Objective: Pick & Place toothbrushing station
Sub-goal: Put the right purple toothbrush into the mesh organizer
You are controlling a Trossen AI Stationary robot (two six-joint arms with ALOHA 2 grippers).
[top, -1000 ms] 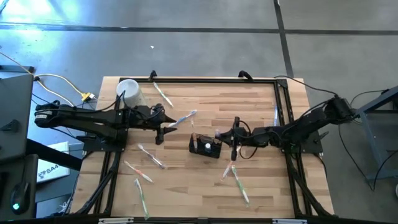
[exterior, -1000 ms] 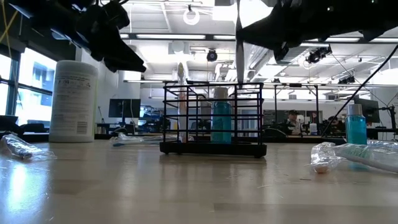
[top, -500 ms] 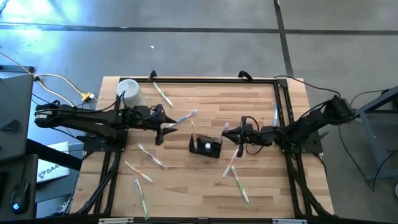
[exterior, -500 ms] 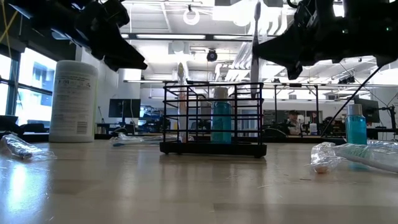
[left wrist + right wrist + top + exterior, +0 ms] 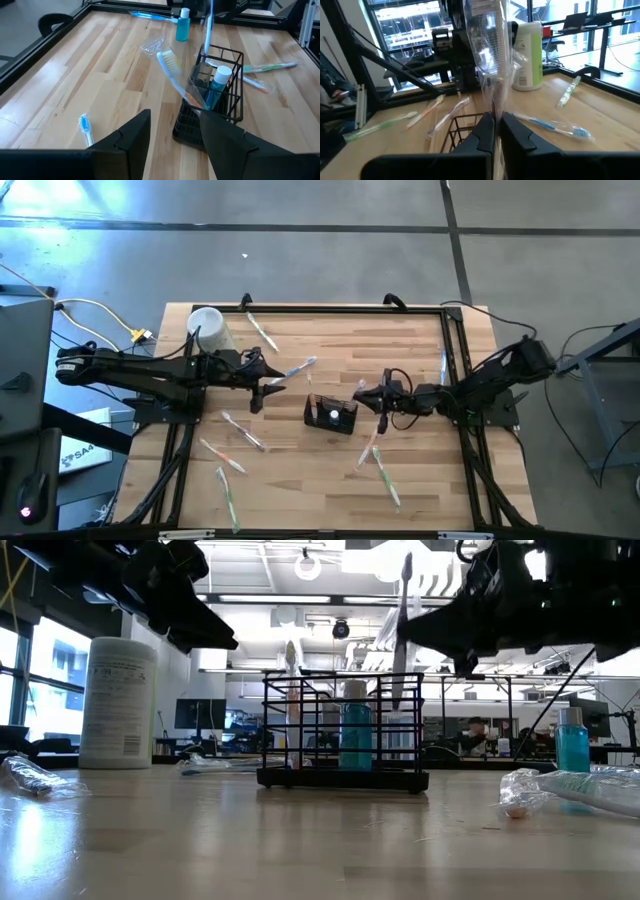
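The black wire holder (image 5: 331, 415) stands on the table's middle, and shows in the low view (image 5: 342, 730) and the left wrist view (image 5: 212, 100). It has a blue bottle (image 5: 218, 82) and a wrapped toothbrush (image 5: 175, 75) in it. My right gripper (image 5: 372, 395) is just right of the holder, shut on another wrapped toothbrush (image 5: 402, 620) that stands nearly upright. That brush's lower end is at the holder's top right; whether it is inside, I cannot tell. My left gripper (image 5: 262, 385) hovers open and empty left of the holder. My right gripper pinches the wrapped toothbrush about its middle (image 5: 495, 107) between its two fingers, through the clear wrapper. The fingers come about level from the table's right side and lie across the brush. The brush is lifted clear of the table, upright and slightly tilted.
A white lidded cylinder (image 5: 207, 328) stands at the far left. Several wrapped toothbrushes lie loose on the table, for instance at the near left (image 5: 243, 432) and the near right (image 5: 380, 470). A small blue bottle (image 5: 572, 740) stands toward the right.
My right gripper has shifted a little toward the table's right edge, come partly back toward the holder, and gone down a little. The toothbrush it holds stood straight up and now leans, with its lower end down at the holder's top.
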